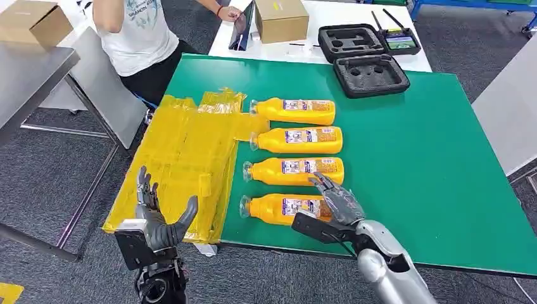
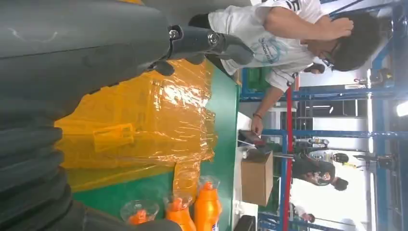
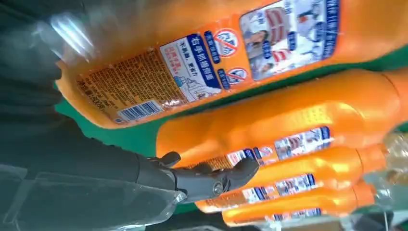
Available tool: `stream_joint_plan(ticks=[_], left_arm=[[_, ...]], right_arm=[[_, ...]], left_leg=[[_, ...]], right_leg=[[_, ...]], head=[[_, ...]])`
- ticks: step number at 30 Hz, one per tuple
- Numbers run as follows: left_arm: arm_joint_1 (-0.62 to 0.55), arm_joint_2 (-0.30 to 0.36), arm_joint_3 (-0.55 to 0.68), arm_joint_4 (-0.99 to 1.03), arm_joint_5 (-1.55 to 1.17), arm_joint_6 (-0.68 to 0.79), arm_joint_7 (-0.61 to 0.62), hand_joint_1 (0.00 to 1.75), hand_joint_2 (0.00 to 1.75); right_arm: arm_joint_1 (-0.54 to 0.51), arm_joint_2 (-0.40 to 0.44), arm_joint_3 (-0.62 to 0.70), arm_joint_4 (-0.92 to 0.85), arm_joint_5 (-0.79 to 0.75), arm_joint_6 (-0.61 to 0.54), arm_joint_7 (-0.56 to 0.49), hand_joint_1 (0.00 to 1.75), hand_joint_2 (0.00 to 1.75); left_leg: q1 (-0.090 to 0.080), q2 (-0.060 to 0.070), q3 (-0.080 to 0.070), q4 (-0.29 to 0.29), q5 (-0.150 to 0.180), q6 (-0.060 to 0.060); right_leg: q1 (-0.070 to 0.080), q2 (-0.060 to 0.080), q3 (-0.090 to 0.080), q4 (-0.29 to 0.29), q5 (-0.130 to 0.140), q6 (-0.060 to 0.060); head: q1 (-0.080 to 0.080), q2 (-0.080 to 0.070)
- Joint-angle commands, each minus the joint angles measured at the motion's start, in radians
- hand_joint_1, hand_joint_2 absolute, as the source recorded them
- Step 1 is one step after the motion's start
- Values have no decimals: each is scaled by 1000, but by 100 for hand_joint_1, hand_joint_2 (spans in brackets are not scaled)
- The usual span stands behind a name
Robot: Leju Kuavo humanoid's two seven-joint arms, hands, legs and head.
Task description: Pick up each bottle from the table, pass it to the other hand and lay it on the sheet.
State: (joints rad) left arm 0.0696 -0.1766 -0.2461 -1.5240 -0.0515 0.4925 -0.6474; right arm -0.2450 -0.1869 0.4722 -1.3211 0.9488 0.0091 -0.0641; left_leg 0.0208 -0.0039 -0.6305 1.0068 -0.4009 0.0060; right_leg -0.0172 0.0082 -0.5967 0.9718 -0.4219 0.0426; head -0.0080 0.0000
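Four orange bottles lie side by side on the green table (image 1: 443,164), their caps toward the yellow sheet (image 1: 183,158). The right hand (image 1: 339,201) hovers over the base end of the nearest bottle (image 1: 285,209) with fingers spread and holding nothing. The left hand (image 1: 158,218) waits open near the sheet's edge. The risk is that the round bottle rolls away, or the fingers catch the second bottle (image 1: 294,171) just beside it, because the gap between them is narrow.
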Motion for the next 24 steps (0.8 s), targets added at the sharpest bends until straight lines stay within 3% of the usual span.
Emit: stream_joint_plan(ticks=[1,18,20,21,22,24], left_arm=[[-48,25,-12,85,11,-5,7,0,175],[-38,30,-26,98,44,-3,-4,0,175],[-44,33,-26,106,45,-4,-4,0,175],[-48,34,-24,112,50,-7,-2,0,175],[-50,35,-24,116,53,-8,-3,0,175],[-51,35,-23,116,53,-8,-3,0,175]], right_arm=[[-128,-31,115,204,-41,17,4,0,175],[-139,-51,164,229,-74,32,-10,0,175],[-135,-57,166,230,-81,40,-11,19,175],[-132,-60,167,232,-82,41,-12,113,175],[-129,-58,163,234,-90,44,-17,133,175],[-127,-58,164,235,-90,44,-17,133,175]], left_leg=[[-1,2,6,-1,-2,1],[0,1,6,-1,-2,1],[0,0,4,-1,-1,0],[0,0,7,-1,-2,1],[0,0,5,-1,-1,1],[0,0,7,-2,-2,1]], right_leg=[[0,1,5,-2,-1,-2],[0,0,6,-1,-2,-2],[0,0,3,-1,-1,-1],[0,-1,6,-1,-2,-2],[0,-1,4,-1,-1,-2],[0,-1,6,-2,-2,-2]], head=[[0,0],[0,0],[0,0],[0,0],[0,0],[0,0]])
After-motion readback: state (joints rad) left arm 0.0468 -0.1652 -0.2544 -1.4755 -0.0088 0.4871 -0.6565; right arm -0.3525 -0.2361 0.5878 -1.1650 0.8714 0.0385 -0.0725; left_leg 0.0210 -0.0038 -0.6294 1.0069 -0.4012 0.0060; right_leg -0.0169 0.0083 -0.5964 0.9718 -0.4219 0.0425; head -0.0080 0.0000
